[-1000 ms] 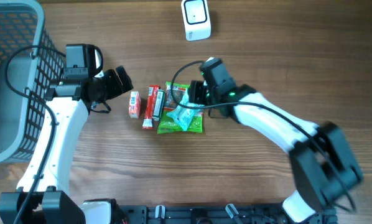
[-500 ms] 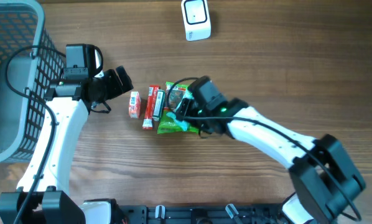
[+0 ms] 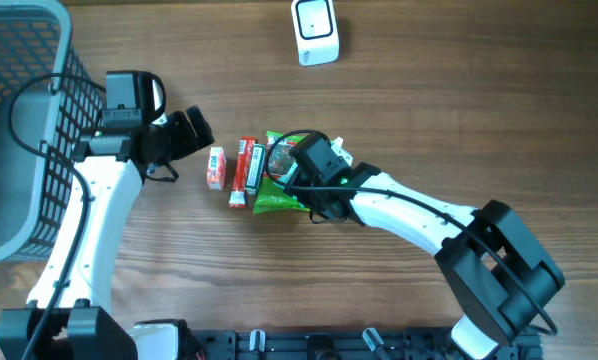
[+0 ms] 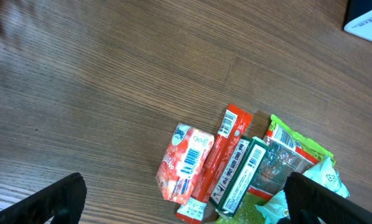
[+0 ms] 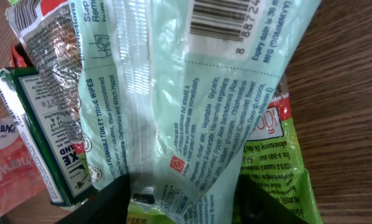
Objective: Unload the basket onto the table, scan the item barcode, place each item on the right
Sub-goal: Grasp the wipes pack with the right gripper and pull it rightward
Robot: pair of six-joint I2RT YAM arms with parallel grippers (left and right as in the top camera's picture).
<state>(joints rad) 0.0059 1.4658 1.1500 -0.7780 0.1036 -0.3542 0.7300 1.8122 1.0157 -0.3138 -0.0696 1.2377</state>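
My right tool [image 5: 183,196] straddles the flushable wipes pack [image 5: 173,93], grip unclear; white scanner [image 3: 315,30] sits well apart, so no scan yet, I reckon.

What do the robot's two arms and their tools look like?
Both arms are white tubular links with blocky black joints and thin black cables. The left arm has a black box at its wrist; the left tool has black fingers. The right arm shows a small green light near its wrist; the right tool is black too.
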